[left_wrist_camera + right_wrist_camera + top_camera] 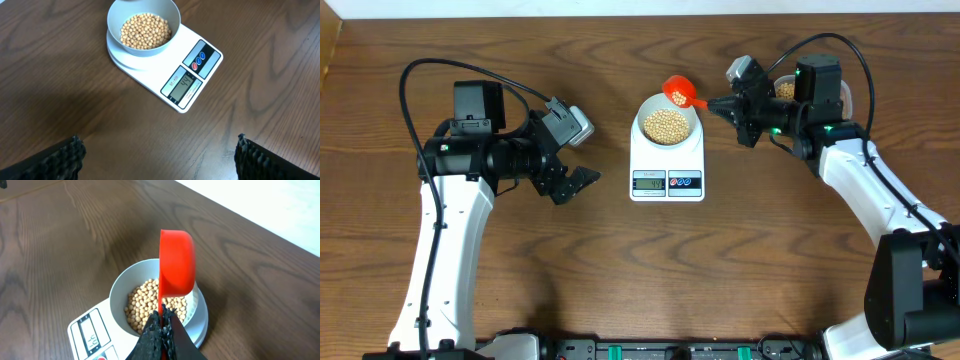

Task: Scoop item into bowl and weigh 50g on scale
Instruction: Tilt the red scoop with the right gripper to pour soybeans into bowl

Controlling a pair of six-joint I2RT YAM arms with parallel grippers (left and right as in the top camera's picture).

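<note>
The pale bowl [667, 123] stands on the white scale [667, 172] at table centre, partly filled with beige beans [667, 125]. The scale's display reads 44 in the left wrist view [186, 84]. My right gripper [732, 107] is shut on the handle of a red scoop [681, 92], held tipped on its side over the bowl's far right rim; it also shows in the right wrist view [176, 262] above the beans [150, 300] in the bowl [120, 287]. My left gripper [575, 184] is open and empty, left of the scale.
A clear container of beans [786, 90] sits behind the right arm at the back right, mostly hidden. The table's far edge runs along the top. Bare wood lies in front of the scale.
</note>
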